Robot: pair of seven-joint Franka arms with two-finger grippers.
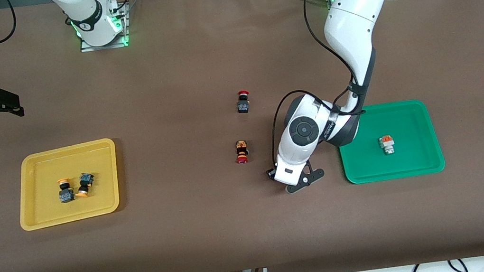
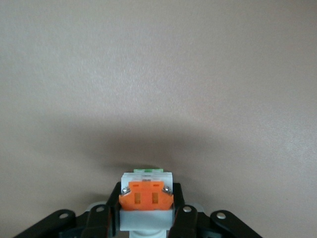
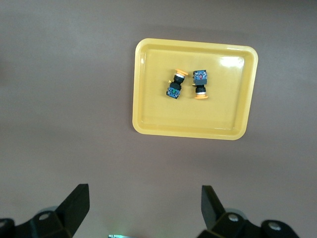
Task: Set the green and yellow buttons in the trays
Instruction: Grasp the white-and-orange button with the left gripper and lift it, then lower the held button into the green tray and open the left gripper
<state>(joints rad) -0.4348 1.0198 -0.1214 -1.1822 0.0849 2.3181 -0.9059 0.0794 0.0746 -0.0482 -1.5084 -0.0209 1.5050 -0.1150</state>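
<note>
— Two trays sit on the table [image 1: 237, 232]: where?
— Yellow tray [image 1: 35, 162] lies toward the right arm's end, green tray [image 1: 418, 162] toward the left arm's end, both in the table's nearer half.
— And the grippers?
— Left gripper [image 1: 299, 184] is low over bare table beside the green tray, clenched on a white button [image 2: 146, 198] with an orange block. Right gripper [image 3: 143, 208] waits high by the table's edge at the right arm's end, fingers spread, holding nothing.
— The other buttons?
— Both yellow buttons [image 1: 66, 190] [image 1: 84, 184] lie close together in the yellow tray; another white button [image 1: 386, 144] lies in the green one. Red buttons [image 1: 243, 101] [image 1: 241, 152] stay mid-table.
</note>
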